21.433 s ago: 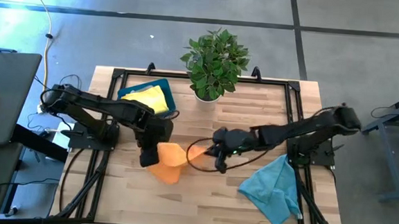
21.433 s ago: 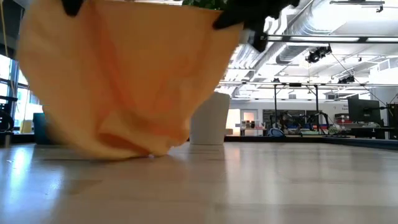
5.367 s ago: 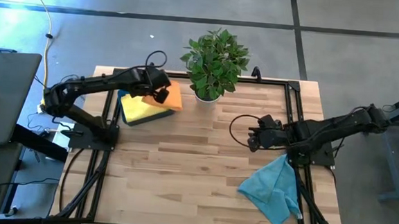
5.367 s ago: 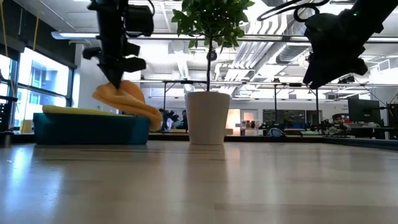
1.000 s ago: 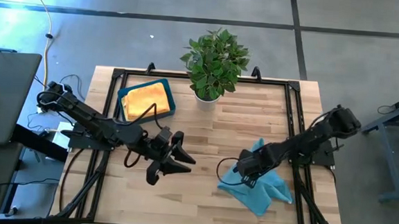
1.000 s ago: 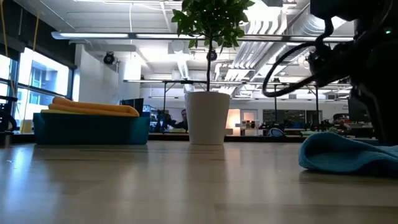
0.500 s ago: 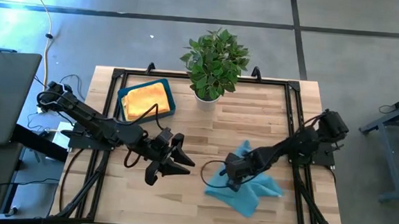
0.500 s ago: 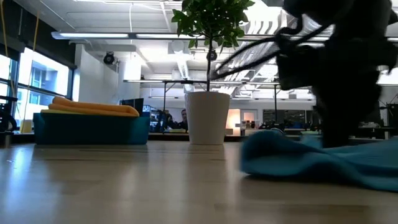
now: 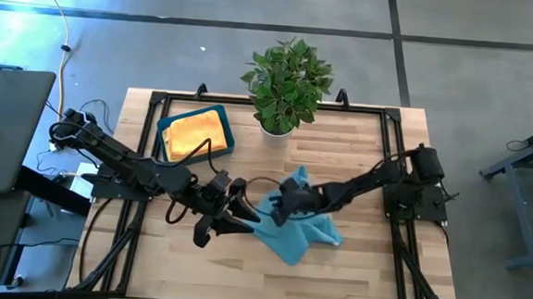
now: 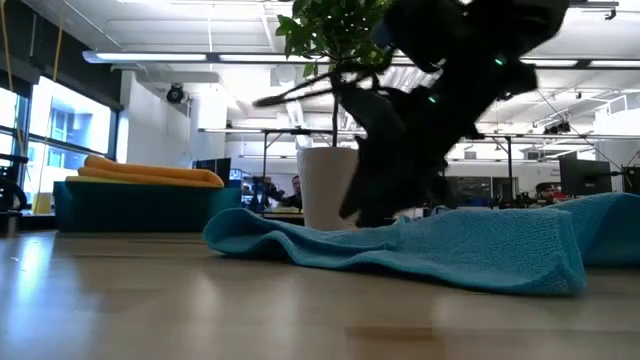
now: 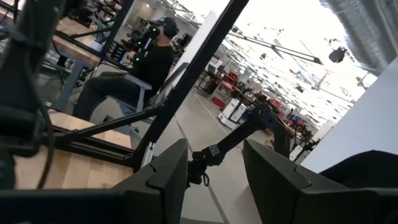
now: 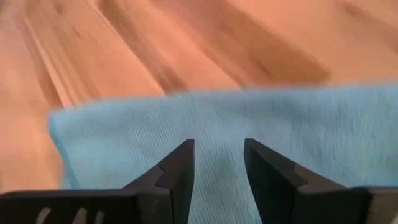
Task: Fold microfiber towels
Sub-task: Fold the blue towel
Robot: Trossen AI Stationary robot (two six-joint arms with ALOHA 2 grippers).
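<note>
A teal-blue microfiber towel (image 9: pixel 300 230) lies rumpled on the table's middle (image 10: pixel 450 250). My right gripper (image 9: pixel 278 209) reaches in from the right. It stands on the towel's left part with its two fingers apart (image 12: pixel 219 146). My left gripper (image 9: pixel 247 217) hovers open just left of the towel, its fingers pointing right and nothing between them (image 11: pixel 214 146). An orange towel (image 9: pixel 193 131) lies folded on top of a yellow one in the blue tray (image 9: pixel 229 136) at the far left. My right gripper has its open fingertips (image 12: pixel 180 158) set down on the teal towel's flat part (image 12: pixel 217 127) near the towel's left edge. They come slanting down from the table's right. The towel lies on the table, and its cloth shows flat in the gap between them.
A potted plant (image 9: pixel 285 76) in a white pot (image 10: pixel 335 190) stands at the far middle. Black frame rails (image 9: pixel 388 138) run along the table's sides. Bare wood lies along the near edge and the right part.
My right gripper has gone toward the table's left, to the left gripper. The teal towel has slid with it along the table from the right part to the middle, bunching as it went.
</note>
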